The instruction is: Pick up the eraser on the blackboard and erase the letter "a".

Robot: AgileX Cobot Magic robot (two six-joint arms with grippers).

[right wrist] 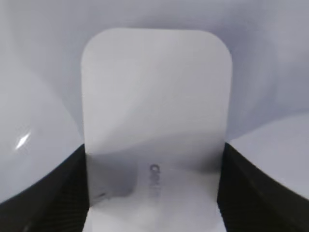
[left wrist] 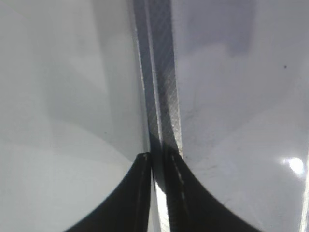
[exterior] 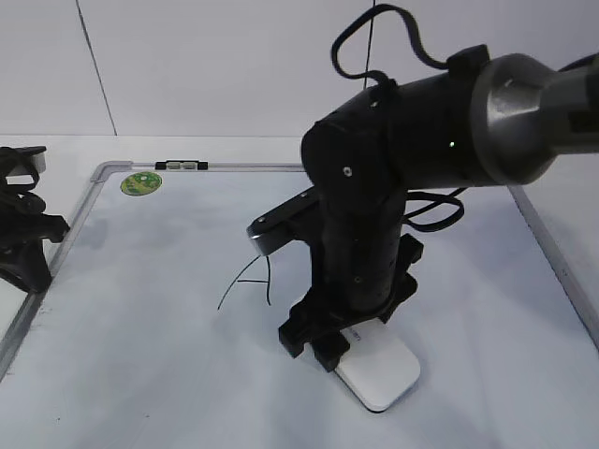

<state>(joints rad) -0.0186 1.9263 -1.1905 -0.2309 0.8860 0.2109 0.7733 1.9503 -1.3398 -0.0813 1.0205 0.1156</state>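
The white eraser (exterior: 386, 371) lies flat on the blackboard (exterior: 140, 318) at the front centre. My right gripper (exterior: 323, 341) stands straight down over the eraser's far-left end. In the right wrist view the eraser (right wrist: 154, 92) fills the gap between the two black fingers (right wrist: 154, 147), which press against its long sides. Thin black marker strokes (exterior: 245, 281) show just left of the arm. The rest of the writing is hidden behind the arm, so I cannot tell which letter they belong to. My left gripper (exterior: 23, 245) is shut and empty at the board's left edge.
A round green sticker (exterior: 140, 182) sits in the board's far left corner, with a small black-and-silver clip (exterior: 181, 165) on the top frame. The left wrist view looks down on the grey frame rail (left wrist: 159, 92) under the shut fingers (left wrist: 158, 155).
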